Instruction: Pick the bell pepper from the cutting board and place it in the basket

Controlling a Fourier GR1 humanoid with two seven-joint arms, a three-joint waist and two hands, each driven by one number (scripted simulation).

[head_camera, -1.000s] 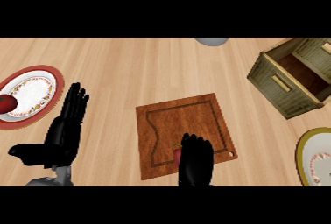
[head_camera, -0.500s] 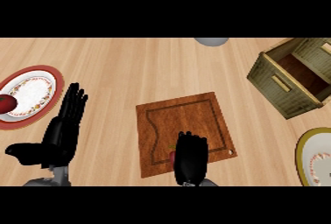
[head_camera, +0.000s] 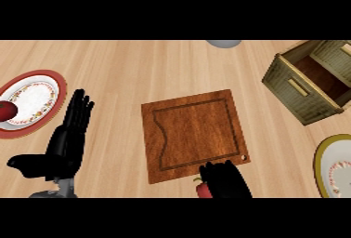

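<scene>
A brown wooden cutting board (head_camera: 194,132) lies mid-counter. My right hand (head_camera: 225,181) sits at the board's near edge, fingers curled over a red bell pepper (head_camera: 203,188), of which only a small red part with a green stem shows at the hand's left. The woven basket (head_camera: 308,86) stands at the upper right, open and tilted toward the board. My left hand (head_camera: 68,137) rests open at the left, fingers straight and pointing up, well apart from the board.
A red-rimmed plate (head_camera: 31,100) with a red fruit (head_camera: 7,110) on it lies at the far left. A yellow-rimmed plate (head_camera: 334,165) sits at the right edge. A grey round object (head_camera: 224,43) shows at the top.
My right hand has pulled back toward the lower edge, off the board's middle, curling round the pepper, which moved with it. The left hand has not moved.
</scene>
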